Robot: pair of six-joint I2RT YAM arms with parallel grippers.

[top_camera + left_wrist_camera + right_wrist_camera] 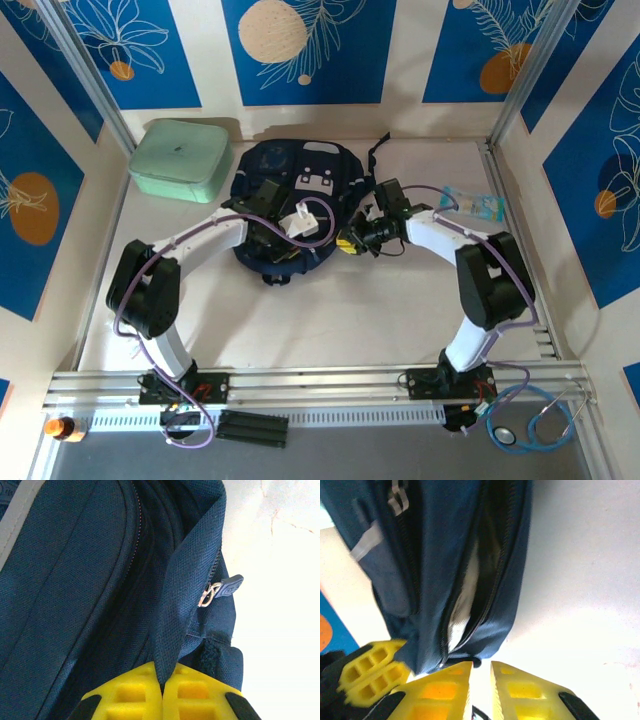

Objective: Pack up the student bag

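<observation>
1. Lying mid-tabletop [330,320] between both arms, the bag [285,165] sat near a green case [180,160].
2. The left gripper [162,692] was clamped on a flap [185,595] by the zipper [220,589], seemingly to hold the bag open.
3. The right gripper [480,680] hovered at the bag's edge, fingers nearly together. Whether it gripped anything, I couldn't tell.

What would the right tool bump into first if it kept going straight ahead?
Most likely the student bag: its corner by the open zipper sits just ahead of the right tool, slightly left. Bare table lies to the right, so it is a close call.
</observation>
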